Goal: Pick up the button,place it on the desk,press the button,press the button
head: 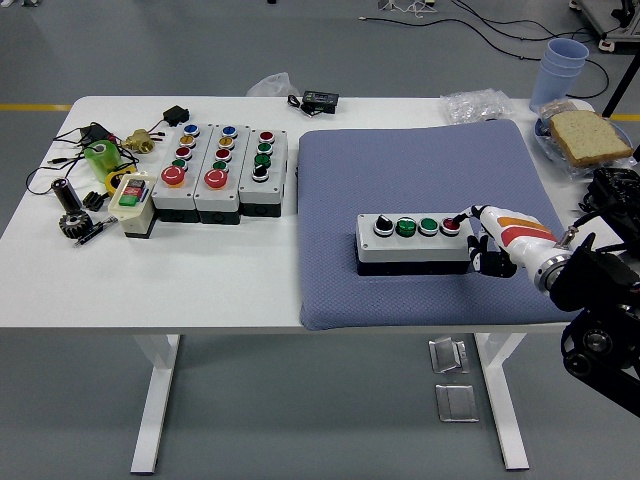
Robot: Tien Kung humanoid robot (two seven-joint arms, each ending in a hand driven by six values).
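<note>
A grey button box (414,242) with a black, two green and a red button lies on the blue mat (420,180). My right hand (487,238) comes in from the right edge; its extended index finger touches the red button (451,225) at the box's right end, while the other fingers are curled beside the box. The hand holds nothing. My left arm is out of view.
Three more button boxes (220,172) stand at the back left, with a small switch box (131,198), green tape, a gear and cables left of them. Bread (588,137), blue cups (562,68) and a plastic bag (476,104) sit at the back right.
</note>
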